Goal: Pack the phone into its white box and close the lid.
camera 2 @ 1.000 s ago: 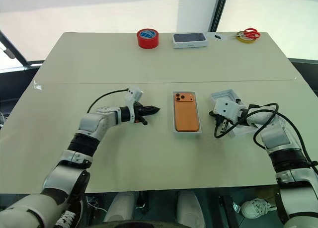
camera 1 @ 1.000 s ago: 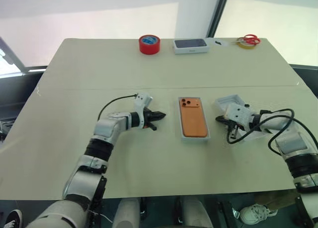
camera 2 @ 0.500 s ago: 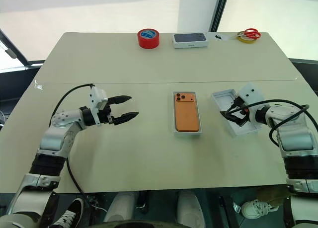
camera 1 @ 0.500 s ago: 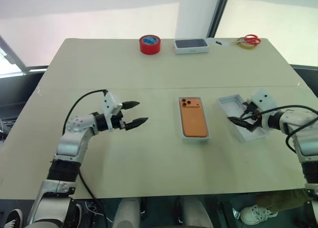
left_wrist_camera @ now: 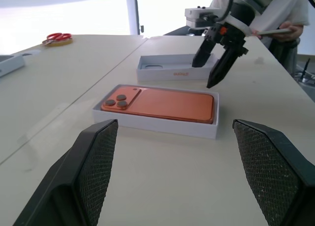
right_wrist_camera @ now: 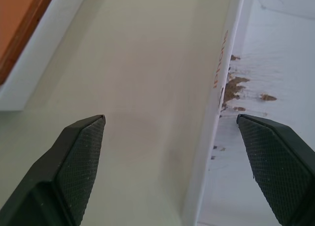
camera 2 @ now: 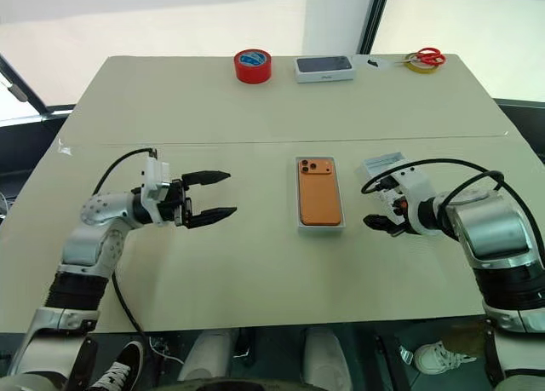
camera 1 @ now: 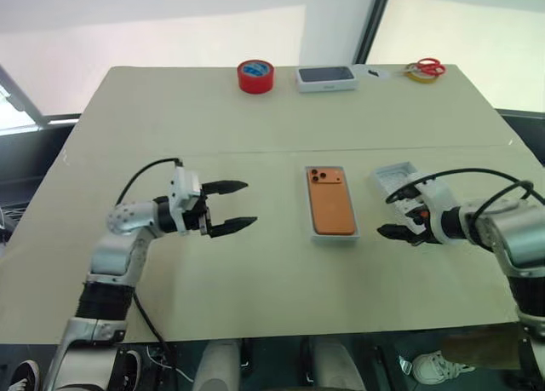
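Flat orange phone [camera 1: 331, 203], rounded corners, three dark lenses, lying snug in the shallow white box [camera 1: 335, 235] mid-counter [camera 1: 255, 110]. Pale, taller-walled lid [camera 1: 393, 176] just to its right, mouth up. Left hand [camera 1: 232, 208] hovering well apart to the left, textured black fingers spread wide, empty. Right hand [camera 2: 381, 212] at the lid's near edge, fingers wide, gripping nothing.

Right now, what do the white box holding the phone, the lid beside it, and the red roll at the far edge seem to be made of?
The shallow white box looks like matte cardboard: crisp, thin walls. The pale rectangular lid seems to be the same card; torn brown patches on it show a paper core. The red roll is probably glossy plastic tape, with a blue inner core.
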Robot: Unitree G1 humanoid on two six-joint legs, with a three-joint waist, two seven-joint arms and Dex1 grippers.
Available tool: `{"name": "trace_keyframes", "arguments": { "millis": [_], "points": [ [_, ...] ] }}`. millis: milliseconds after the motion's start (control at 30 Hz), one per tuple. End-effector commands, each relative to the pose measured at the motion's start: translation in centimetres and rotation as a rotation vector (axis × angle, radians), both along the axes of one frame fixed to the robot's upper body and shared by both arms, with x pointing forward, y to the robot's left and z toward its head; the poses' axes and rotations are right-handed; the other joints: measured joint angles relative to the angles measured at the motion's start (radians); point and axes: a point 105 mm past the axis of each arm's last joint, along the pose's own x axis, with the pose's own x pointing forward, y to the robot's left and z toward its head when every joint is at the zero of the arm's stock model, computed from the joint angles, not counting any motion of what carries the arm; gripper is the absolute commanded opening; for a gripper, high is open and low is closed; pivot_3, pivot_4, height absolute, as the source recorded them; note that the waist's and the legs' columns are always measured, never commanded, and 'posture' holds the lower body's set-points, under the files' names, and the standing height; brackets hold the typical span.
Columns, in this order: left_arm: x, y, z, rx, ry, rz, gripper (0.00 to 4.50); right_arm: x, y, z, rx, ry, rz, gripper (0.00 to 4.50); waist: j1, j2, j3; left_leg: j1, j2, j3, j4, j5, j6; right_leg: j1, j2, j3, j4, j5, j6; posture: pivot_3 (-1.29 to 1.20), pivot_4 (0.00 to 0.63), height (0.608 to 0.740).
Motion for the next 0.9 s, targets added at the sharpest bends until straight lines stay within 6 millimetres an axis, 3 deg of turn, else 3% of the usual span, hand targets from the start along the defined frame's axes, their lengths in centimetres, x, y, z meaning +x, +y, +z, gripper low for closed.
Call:
{"name": "trace_keyframes", "arguments": {
  "millis": [33,167,367,467,533,667,733,900],
  "points": [
    [-0.3,-0.4,0.8,0.003,-0.057,0.002,3.92,0.1,1.0,0.6,0.017,0.004,0.014,4.47,0.000,0.000,0.000,0.000,0.000,0.000,0.000,0.000,0.000,0.000,0.000,0.000,0.000,0.000,0.000,0.00,0.150,0.740],
    [-0.4,-0.3,0.9,0.004,-0.063,0.013,3.97,0.5,0.3,-0.4,-0.053,0.016,0.007,3.21,0.001,0.000,0.000,0.000,0.000,0.000,0.000,0.001,0.002,0.000,0.001,0.000,0.000,0.000,0.000,0.00,0.150,0.740],
    [-0.5,-0.2,0.8,0.003,-0.048,0.028,3.97,1.3,0.0,-1.0,-0.063,0.004,-0.020,0.07,-0.002,0.000,0.000,0.001,0.000,0.001,0.001,0.000,0.001,0.000,0.001,0.000,0.000,0.000,0.000,0.00,0.150,0.740],
    [-0.2,-0.1,0.5,-0.001,-0.033,0.047,3.07,1.7,-0.2,-0.8,-0.060,-0.014,-0.039,0.00,-0.005,-0.001,0.000,0.001,0.000,0.001,0.001,0.000,0.002,0.001,0.001,0.000,0.000,0.000,0.000,0.00,0.150,0.740],
    [-0.1,-0.1,0.4,-0.008,-0.014,0.052,2.12,2.3,-0.4,-0.2,-0.056,-0.052,-0.061,0.00,-0.005,-0.001,-0.001,0.001,0.001,0.001,0.001,0.001,0.003,0.001,0.001,0.000,0.000,0.000,0.000,0.00,0.150,0.740],
    [0.4,-0.3,0.4,-0.029,0.008,0.081,0.08,5.6,1.0,4.5,0.015,-0.349,-0.046,0.00,-0.004,0.000,0.000,0.001,0.000,0.002,0.002,0.000,0.001,0.001,0.001,0.001,0.000,0.000,0.000,0.00,0.150,0.740],
    [0.5,-0.5,0.3,-0.037,0.013,0.091,0.03,5.9,2.6,6.2,0.121,-0.428,-0.004,0.00,0.000,0.001,0.000,-0.001,0.000,0.002,0.001,0.001,0.003,-0.001,0.001,0.000,0.001,0.001,0.002,0.00,0.150,0.740],
    [1.1,-1.3,0.3,-0.065,-0.013,0.146,0.03,4.7,8.3,9.5,0.673,-0.498,0.089,0.00,0.004,0.000,0.000,-0.001,0.001,0.001,0.000,0.001,0.004,0.000,0.004,-0.001,0.001,0.003,0.006,0.00,0.150,0.740]
  ]
}}
